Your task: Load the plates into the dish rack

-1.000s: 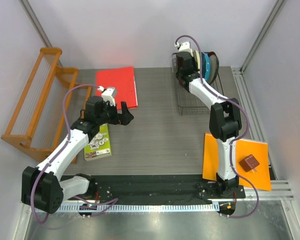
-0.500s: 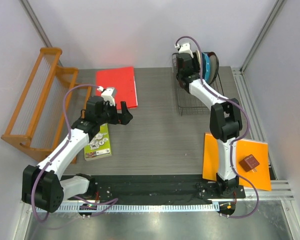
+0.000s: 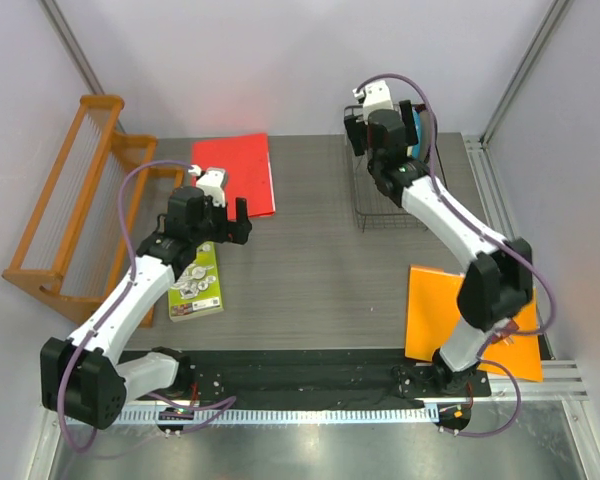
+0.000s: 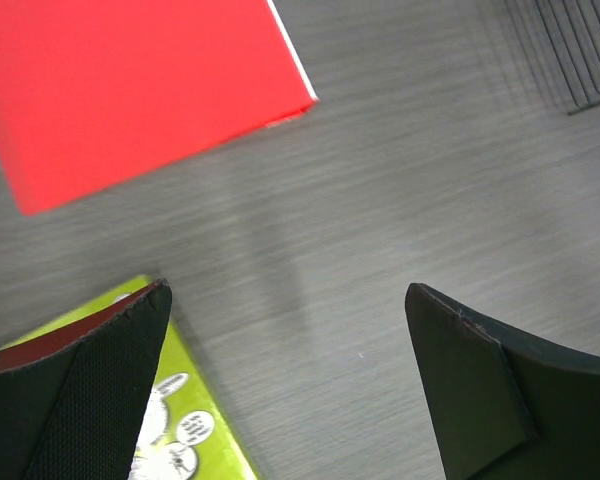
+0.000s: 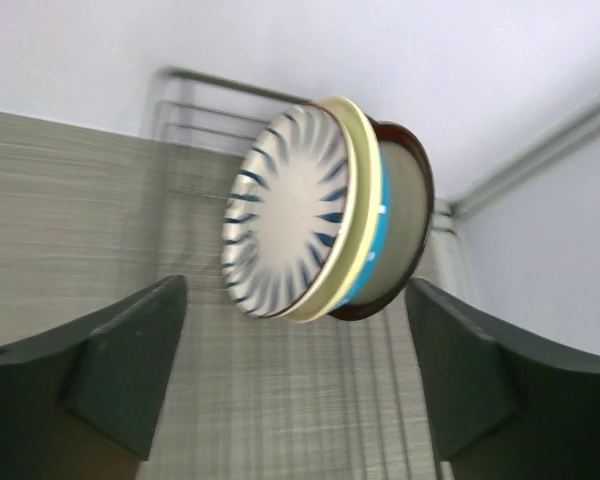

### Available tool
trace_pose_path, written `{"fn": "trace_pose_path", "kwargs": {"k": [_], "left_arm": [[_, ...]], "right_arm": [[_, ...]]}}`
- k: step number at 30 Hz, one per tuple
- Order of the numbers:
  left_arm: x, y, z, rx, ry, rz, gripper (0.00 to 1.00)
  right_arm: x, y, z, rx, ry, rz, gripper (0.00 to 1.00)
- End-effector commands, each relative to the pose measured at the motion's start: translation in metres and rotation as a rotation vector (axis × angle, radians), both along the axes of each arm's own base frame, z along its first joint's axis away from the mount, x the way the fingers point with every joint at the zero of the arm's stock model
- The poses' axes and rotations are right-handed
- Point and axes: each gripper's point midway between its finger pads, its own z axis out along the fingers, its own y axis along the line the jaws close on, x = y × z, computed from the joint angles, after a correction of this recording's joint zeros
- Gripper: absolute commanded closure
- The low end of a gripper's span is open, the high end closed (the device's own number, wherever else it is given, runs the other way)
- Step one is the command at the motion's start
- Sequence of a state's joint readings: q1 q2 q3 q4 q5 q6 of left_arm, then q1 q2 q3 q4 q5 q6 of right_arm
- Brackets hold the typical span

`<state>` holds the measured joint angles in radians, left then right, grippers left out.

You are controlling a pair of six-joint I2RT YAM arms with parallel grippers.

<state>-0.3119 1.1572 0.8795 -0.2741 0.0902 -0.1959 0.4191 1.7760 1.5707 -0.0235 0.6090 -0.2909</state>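
right gripper (image 5: 293,290): fingers spread wide with nothing between them. It hangs just in front of the plates (image 5: 325,215) without touching them.
plates: all four stand on edge, packed face to face, at the far end of the dish rack (image 5: 195,110).
stack order: the petal plate (image 5: 290,205) faces the wrist camera, then the cream plate (image 5: 358,180), then the blue plate (image 5: 378,235). The red-rimmed plate (image 5: 408,200) is at the back.
dish rack: black wire, at the far right of the table (image 3: 310,270). From the top view the right arm hides most of the stack (only a sliver of blue and a dark rim peek out).
left gripper (image 4: 288,290): also wide open and holding nothing, hovering over bare table.
near the left gripper: a red sheet (image 4: 130,90) lies flat beyond it. A green card (image 4: 195,420) lies under its left finger.
other stuff: an orange sheet (image 3: 430,310) lies by the right arm's base. A wooden rack (image 3: 70,210) sits at the far left.
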Motion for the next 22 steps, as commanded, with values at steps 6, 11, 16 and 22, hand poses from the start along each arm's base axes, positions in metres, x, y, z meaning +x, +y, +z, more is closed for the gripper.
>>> {"fn": "trace_pose_path", "kwargs": {"k": [6,11,16,22], "left_arm": [[0.006,0.029,0.075,0.146,-0.231,0.042,0.01],[-0.003,0.045,0.069,0.184,-0.214,0.105,0.01],[-0.014,0.066,0.053,0.295,-0.189,0.132,0.01],[-0.027,0.068,0.05,0.301,-0.202,0.108,0.01]], "right_arm": [[-0.096,0.016,-0.008,0.185,0.127,0.21,0.0],[-0.13,-0.017,-0.022,0.136,0.183,0.118,0.0],[-0.159,-0.039,-0.043,0.086,0.217,0.09,0.0],[-0.179,-0.064,-0.058,0.173,0.24,0.032,0.0]]}}
